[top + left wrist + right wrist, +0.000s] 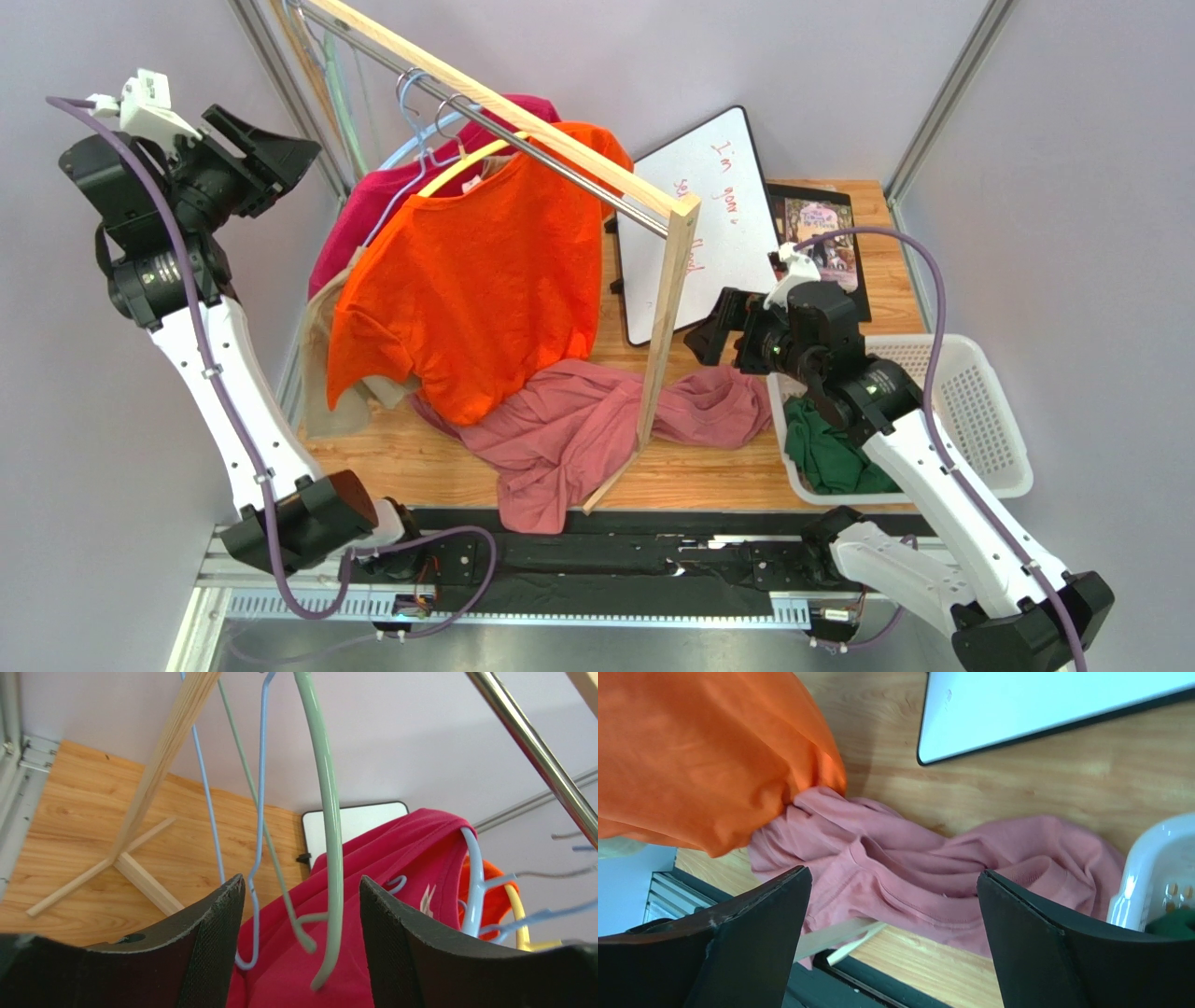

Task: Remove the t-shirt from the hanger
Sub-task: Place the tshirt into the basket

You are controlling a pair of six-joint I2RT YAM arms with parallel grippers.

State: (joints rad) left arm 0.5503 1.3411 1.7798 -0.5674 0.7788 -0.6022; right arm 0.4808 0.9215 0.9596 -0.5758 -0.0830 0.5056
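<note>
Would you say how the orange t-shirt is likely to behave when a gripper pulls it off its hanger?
Probably floppy: the orange t-shirt drapes in soft folds, so it should sag and stretch rather than lift whole. Its hanger hangs only by a hook, so it may swing or tilt with the pull.

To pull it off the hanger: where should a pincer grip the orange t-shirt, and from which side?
Probably the lower hem of the orange t-shirt, from the right: it hangs loose and free there, facing the open right pincer, while the shoulders sit spread over the yellow hanger.
</note>
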